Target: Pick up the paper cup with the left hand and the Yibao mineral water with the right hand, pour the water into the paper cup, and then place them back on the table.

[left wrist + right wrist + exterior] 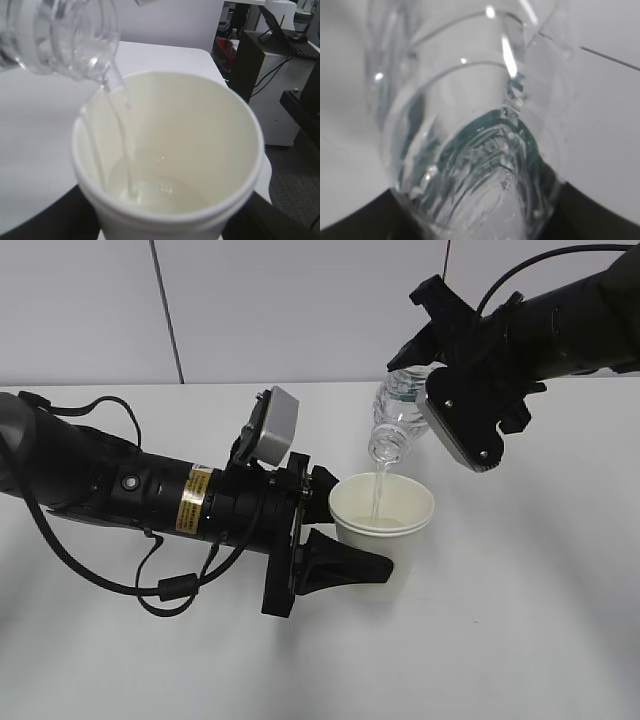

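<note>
The off-white paper cup [382, 517] sits upright in my left gripper [345, 535], whose black fingers [345, 565] are shut on its sides. In the left wrist view the cup [170, 150] fills the frame with water pooling at its bottom. My right gripper [440, 370] is shut on the Yibao mineral water [397, 410], tilted neck-down above the cup's far rim. A thin stream runs from the capless neck [95, 60] into the cup. The right wrist view looks along the bottle [470, 150], green label showing through the water.
The white table [520, 620] spreads around both arms, with a grey panelled wall behind. The left arm's cables [120, 580] loop over the table at left. Beyond the table's far edge stand dark office furniture and equipment [270, 65].
</note>
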You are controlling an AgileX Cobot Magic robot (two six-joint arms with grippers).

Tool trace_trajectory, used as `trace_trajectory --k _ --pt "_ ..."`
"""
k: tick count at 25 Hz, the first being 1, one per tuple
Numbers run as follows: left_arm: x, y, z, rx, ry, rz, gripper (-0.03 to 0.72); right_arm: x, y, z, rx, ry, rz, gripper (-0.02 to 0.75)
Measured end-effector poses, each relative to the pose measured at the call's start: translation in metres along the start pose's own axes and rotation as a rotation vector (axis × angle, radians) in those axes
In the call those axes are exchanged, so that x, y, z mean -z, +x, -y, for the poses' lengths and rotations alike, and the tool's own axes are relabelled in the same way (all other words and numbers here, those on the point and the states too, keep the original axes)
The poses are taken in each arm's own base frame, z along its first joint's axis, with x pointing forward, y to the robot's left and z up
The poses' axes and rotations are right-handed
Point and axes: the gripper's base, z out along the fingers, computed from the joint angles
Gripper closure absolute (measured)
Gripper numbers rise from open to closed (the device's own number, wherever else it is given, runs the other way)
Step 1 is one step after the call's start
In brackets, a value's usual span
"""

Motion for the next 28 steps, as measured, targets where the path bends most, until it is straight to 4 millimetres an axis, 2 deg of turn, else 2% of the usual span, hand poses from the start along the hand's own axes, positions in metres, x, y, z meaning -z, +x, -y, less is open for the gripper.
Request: trace_trajectory --k 28 --pt "0.0 -0.0002 -0.0027 0.012 -0.029 0.003 0.273 0.0 0.0 0.0002 -0.005 0.002 0.0 0.348"
